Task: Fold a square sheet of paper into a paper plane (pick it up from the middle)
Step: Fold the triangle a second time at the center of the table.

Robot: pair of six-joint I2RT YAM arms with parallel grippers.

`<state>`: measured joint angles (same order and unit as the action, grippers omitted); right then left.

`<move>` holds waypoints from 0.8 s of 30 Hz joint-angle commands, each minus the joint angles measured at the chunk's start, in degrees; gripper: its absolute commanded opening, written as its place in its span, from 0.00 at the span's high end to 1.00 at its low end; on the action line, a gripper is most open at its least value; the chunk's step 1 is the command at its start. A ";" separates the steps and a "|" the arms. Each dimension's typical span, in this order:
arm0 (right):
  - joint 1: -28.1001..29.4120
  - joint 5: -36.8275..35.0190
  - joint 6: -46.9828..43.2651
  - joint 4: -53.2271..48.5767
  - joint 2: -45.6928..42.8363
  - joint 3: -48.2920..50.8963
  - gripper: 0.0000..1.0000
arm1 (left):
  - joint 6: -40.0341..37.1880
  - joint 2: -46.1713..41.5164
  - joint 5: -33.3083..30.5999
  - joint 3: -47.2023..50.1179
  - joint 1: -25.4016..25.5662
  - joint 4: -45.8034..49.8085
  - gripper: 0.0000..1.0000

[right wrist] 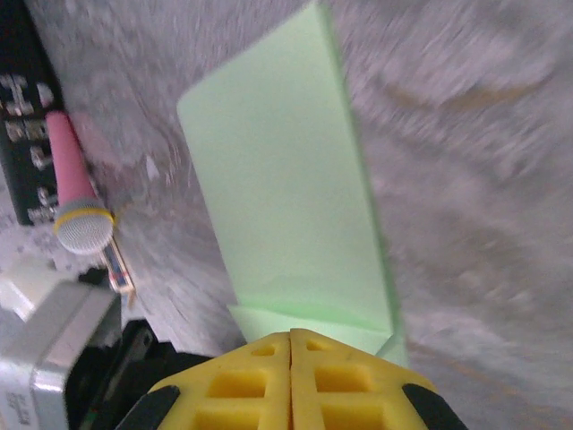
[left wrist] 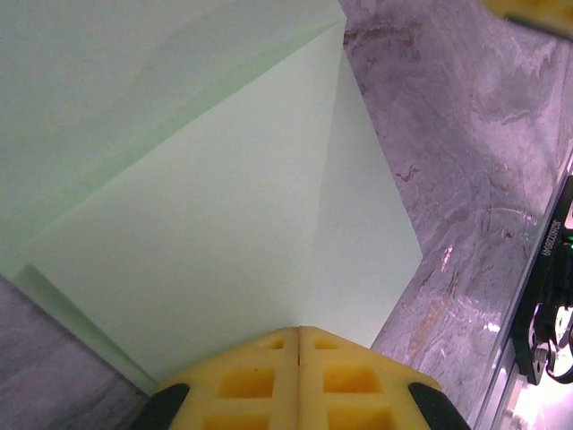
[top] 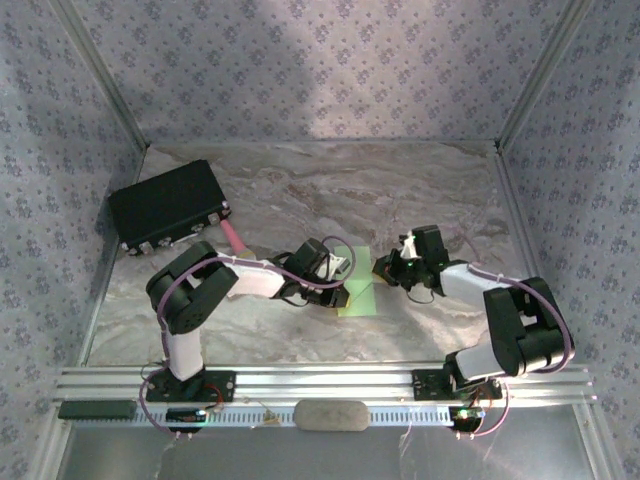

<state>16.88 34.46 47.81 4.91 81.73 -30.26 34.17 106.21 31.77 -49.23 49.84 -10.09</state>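
A marbled grey table (top: 300, 190) is serving as the work surface. Patterned walls (top: 320, 70) are closing it in on three sides, and a metal rail (top: 300, 385) is running along the near edge.

A black box (top: 168, 205) is sitting at the far left. The green paper (top: 358, 298) is lying to the right of the box and nearer the rail, already folded into a smaller creased shape.

The left gripper (left wrist: 298, 333) is reaching in from the box side. Its yellow fingers are clenched, grasping one corner of the paper, which is rising away from the tips with a shadow under its edge.

The right gripper (right wrist: 291, 339) is coming in from the side away from the box. Its fingers are pressed together where a small folded flap of the paper is meeting them. I cannot tell whether it is pinching that flap or only touching it.

A pink microphone (right wrist: 76, 188) is lying just beside the box's near right corner, well apart from the paper. The left arm is stretching across between the box and the paper.
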 commanded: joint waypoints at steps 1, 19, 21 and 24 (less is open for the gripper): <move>3.90 -0.88 2.00 0.52 2.82 -0.43 0.92 | -1.76 1.19 -1.35 1.86 -0.84 7.75 1.00; 5.09 -3.23 1.67 0.35 10.20 1.13 0.96 | 3.77 -1.31 -0.70 -5.80 -0.35 6.90 0.98; 5.13 -3.42 2.01 0.55 10.29 1.16 0.96 | 3.89 0.87 -0.42 -7.30 0.08 6.70 0.99; 5.13 -3.47 2.50 1.13 10.20 1.41 0.96 | 4.75 3.03 0.07 -8.55 0.67 5.51 0.98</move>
<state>22.41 35.14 49.04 8.49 90.43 -30.57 37.65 106.83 30.68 -56.10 49.78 -4.69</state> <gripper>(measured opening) 0.052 0.044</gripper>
